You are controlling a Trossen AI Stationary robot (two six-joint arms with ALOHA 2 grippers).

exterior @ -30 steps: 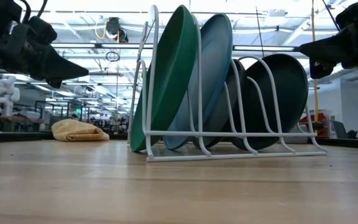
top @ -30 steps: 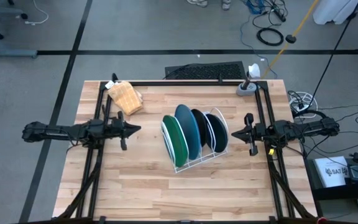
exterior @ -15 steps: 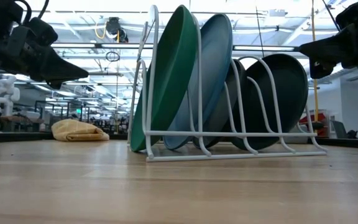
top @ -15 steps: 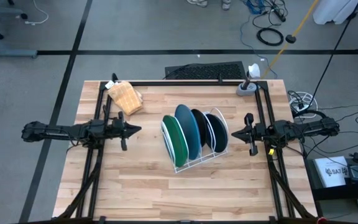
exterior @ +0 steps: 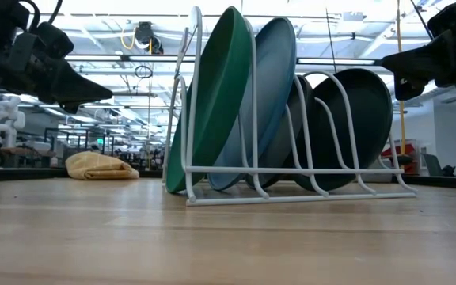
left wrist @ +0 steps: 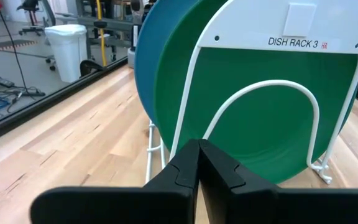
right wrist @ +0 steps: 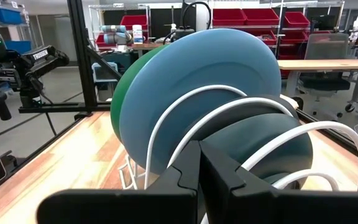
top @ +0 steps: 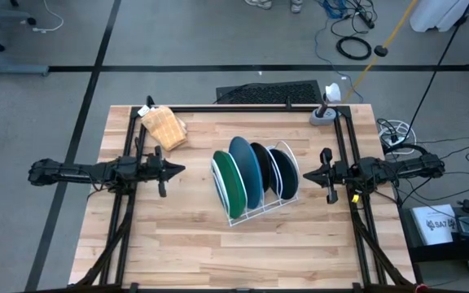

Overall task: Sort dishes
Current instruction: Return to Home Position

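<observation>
Rack [left wrist: 303, 25] end partly covers green plate [left wrist: 260, 143].

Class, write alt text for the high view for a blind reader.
A green plate, a blue plate and two smaller dark plates stand on edge in a central white wire rack. The left end effector and right end effector, both shut and empty, face it.

I'm driving this from afar, and it reads as a robotics lab — a wooden surface [top: 194, 236] boxed in by a black frame [top: 202, 108], standing on a grey floor [top: 177, 32] marked with black tape, a coiled cable [top: 354, 46] lying loose on it. Beyond it I see shelves of red bins [right wrist: 241, 15], a white waste bin [left wrist: 67, 50], a small white robot [exterior: 6, 119] — and a rack label [left wrist: 297, 42] reading DISH RACK 3.
</observation>
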